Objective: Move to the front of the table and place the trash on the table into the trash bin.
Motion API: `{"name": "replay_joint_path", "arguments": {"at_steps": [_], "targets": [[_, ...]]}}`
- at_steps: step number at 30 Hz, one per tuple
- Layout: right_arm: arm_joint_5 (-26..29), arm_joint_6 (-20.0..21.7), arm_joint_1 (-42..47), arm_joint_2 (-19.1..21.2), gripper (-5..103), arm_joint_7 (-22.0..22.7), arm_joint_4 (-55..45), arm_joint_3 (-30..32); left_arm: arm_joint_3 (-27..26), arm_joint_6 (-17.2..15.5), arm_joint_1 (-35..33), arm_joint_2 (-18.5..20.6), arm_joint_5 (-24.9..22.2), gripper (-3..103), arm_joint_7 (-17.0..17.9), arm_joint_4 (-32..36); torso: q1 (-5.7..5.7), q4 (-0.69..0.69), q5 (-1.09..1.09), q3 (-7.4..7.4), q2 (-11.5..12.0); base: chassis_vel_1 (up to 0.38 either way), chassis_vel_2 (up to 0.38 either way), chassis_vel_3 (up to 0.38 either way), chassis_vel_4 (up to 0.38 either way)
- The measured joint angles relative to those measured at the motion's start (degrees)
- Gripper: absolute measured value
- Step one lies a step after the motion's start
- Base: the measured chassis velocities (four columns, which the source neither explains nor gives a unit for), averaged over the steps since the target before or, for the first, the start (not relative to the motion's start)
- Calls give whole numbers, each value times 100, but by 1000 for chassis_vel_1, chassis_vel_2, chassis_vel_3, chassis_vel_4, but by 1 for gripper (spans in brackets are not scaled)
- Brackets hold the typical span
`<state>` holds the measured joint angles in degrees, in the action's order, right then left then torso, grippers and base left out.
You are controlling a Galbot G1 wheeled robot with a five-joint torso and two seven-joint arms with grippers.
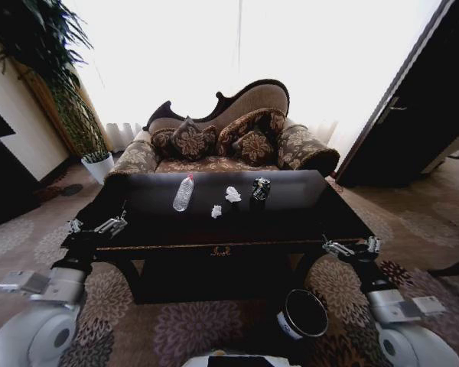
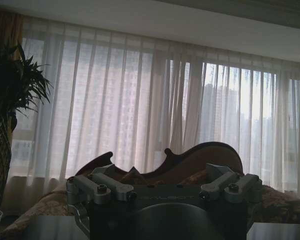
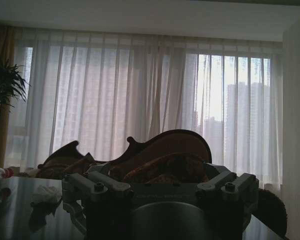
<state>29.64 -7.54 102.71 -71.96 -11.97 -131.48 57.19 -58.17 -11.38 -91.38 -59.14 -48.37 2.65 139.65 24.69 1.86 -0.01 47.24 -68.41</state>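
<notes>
Left gripper (image 1: 99,226) sat at lower left over the table (image 1: 291,218) corner, right gripper (image 1: 350,248) at lower right; fingers spread fully open on both. Mid-frame: bottle (image 1: 183,193), tissue lumps (image 1: 228,200), dark piece (image 1: 260,189). Sofa (image 1: 222,141) behind. Trash bin (image 1: 302,313) on carpet, bottom center-right, open floor around it.

The robot has two arms with bulky white rounded joint housings, light grey link blocks and black forearm sections. The left gripper (image 1: 111,225) and right gripper (image 1: 338,248) are silver metal linkages fastened by dark round screws. Each sits on a black wrist body bearing faint embossed lettering.
</notes>
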Motion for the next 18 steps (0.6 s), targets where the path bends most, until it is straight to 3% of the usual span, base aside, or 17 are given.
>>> {"name": "replay_joint_path", "arguments": {"at_steps": [3, 4, 8, 14, 18], "targets": [[-18, -6, 9, -15, 100, -17, -38, -6, -38, -108, 167, 703, -545, 100, 87, -175, 1, -1, 0, 1, 0, 0, 0, 0, 0], [-18, -6, 9, -15, 100, -17, -38, -6, -38, -108, 167, 703, -545, 100, 87, -175, 1, -1, 0, 1, 0, 0, 0, 0, 0], [-46, -12, -1, -14, 100, -59, -46, -53, -73, -272, 368, 1591, -1373, 100, 307, -432, 3, -2, 1, 1, 1, 0, 0, 0, 0], [-69, -46, 21, -71, 100, -88, -64, -60, 309, -514, 791, 2140, -1991, 100, 426, -761, 2, -1, 0, 1, 0, 0, 0, 0, 0], [-126, -56, 47, -155, 100, -107, -72, -74, 1037, -693, 1581, 2472, -2389, 100, 591, -1255, 3, -1, 0, 1, 1, 0, 0, 0, 0]]}}
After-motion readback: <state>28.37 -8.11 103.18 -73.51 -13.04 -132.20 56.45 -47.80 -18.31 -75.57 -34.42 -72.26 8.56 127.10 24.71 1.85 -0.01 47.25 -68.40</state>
